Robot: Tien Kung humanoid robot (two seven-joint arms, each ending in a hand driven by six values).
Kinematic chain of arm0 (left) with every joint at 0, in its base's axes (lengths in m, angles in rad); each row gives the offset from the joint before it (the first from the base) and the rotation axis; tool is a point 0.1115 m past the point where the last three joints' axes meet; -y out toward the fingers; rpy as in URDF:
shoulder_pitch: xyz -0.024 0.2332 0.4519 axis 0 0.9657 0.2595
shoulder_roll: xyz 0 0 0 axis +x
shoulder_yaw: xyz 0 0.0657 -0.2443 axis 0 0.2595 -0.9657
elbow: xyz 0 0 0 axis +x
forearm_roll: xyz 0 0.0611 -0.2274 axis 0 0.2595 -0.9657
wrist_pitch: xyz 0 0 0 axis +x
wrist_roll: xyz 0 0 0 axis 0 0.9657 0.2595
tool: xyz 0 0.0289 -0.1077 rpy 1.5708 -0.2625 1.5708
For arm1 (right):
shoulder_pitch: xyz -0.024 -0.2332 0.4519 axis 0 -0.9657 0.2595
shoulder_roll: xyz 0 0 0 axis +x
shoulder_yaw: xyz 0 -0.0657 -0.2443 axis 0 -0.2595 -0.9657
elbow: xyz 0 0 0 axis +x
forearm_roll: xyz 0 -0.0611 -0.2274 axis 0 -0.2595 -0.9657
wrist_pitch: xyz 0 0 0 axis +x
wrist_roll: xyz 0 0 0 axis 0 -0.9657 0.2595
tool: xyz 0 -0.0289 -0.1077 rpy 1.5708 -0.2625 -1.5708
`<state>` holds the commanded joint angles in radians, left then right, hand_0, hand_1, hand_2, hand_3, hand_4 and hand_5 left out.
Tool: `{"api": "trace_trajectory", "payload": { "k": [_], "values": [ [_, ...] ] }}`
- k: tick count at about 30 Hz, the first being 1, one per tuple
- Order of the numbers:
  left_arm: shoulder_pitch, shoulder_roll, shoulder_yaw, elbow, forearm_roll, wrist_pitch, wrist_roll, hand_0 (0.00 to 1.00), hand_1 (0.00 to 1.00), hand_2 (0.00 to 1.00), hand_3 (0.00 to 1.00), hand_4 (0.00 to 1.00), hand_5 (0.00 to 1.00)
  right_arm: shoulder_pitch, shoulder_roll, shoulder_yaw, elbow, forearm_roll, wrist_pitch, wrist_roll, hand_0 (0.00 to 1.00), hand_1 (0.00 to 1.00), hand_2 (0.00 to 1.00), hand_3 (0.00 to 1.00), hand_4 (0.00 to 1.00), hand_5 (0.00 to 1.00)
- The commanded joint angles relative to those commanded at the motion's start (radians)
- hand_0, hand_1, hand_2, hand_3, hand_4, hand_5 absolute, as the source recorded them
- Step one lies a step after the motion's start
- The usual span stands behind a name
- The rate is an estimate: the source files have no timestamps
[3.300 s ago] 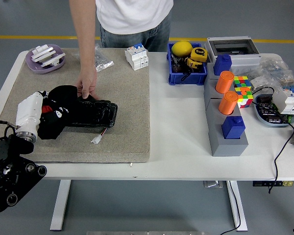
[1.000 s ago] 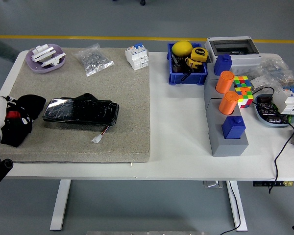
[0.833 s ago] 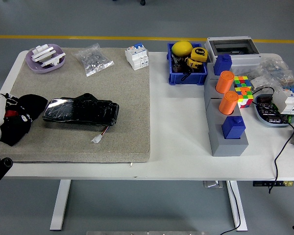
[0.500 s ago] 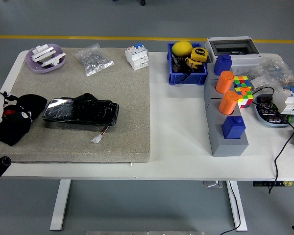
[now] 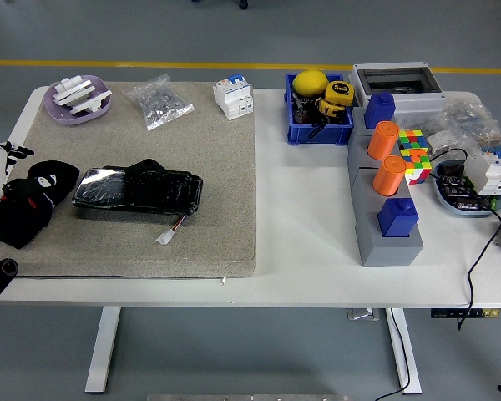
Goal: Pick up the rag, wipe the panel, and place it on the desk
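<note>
The left robot hand is cut off by the picture's left edge: a white wrist casing, dark fingers and a black thumb with white marks show, and whether the fingers are spread or curled cannot be told. It sits at the upper left edge of the black rag, apparently touching it; whether it has any hold on the cloth cannot be made out. The right arm does not show.

The rag is a crumpled black heap with a hint of red, lying at the left end of the tan mat on the white bench. Just to its right lies the panel, a glossy black slab with a thin wire and white plug trailing from its lower right.
</note>
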<state>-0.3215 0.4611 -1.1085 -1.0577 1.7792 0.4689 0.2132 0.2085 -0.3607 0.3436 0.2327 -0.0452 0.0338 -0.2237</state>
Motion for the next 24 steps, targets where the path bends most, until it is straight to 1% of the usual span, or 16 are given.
{"api": "trace_trajectory", "payload": {
  "k": [7,9,11,13,15,16,17,19,24],
  "values": [
    [0.05,0.003,-0.049,-0.156,0.018,0.001,-0.006,0.506,0.672,0.702,0.678,0.998,0.423,-0.004,0.003,-0.009,-0.002,0.015,0.001,0.004,0.707,0.623,0.684,0.635,0.998,0.558],
    [0.07,0.001,-0.066,-0.207,-0.005,-0.003,-0.017,0.506,0.672,0.702,0.678,0.998,0.423,-0.004,0.003,-0.013,-0.002,0.02,0.001,0.006,0.707,0.623,0.684,0.635,0.998,0.558],
    [0.08,-0.002,-0.076,-0.24,-0.013,-0.005,-0.019,0.505,0.67,0.697,0.684,0.998,0.426,-0.004,0.002,-0.015,-0.001,0.02,0.001,0.006,0.708,0.624,0.684,0.634,0.998,0.556],
    [0.1,-0.01,-0.097,-0.292,-0.043,-0.006,-0.03,0.505,0.67,0.697,0.684,0.998,0.426,-0.006,0.001,-0.015,-0.001,0.021,0.001,0.006,0.708,0.624,0.684,0.634,0.998,0.556],
    [0.111,-0.016,-0.11,-0.322,-0.052,-0.005,-0.035,0.505,0.67,0.697,0.684,0.998,0.426,-0.007,0.0,-0.014,-0.001,0.02,0.001,0.005,0.708,0.624,0.684,0.634,0.998,0.556],
    [0.122,-0.023,-0.122,-0.344,-0.059,-0.002,-0.041,0.505,0.67,0.697,0.684,0.998,0.426,-0.007,0.0,-0.013,-0.001,0.018,0.002,0.004,0.708,0.624,0.684,0.634,0.998,0.556],
    [0.129,-0.028,-0.131,-0.362,-0.068,0.0,-0.046,0.505,0.674,0.676,0.687,0.998,0.441,-0.008,0.0,-0.015,-0.001,0.021,0.001,0.005,0.708,0.623,0.684,0.632,0.998,0.555],
    [0.146,-0.041,-0.152,-0.396,-0.093,0.007,-0.059,0.505,0.674,0.676,0.687,0.998,0.441,-0.011,0.0,-0.015,-0.002,0.022,0.002,0.005,0.708,0.623,0.684,0.632,0.998,0.555],
    [0.172,-0.06,-0.176,-0.457,-0.168,0.02,-0.096,0.503,0.665,0.666,0.673,0.998,0.448,-0.014,0.005,-0.019,-0.003,0.027,0.003,0.008,0.708,0.625,0.684,0.632,0.998,0.553]
  ]
}}
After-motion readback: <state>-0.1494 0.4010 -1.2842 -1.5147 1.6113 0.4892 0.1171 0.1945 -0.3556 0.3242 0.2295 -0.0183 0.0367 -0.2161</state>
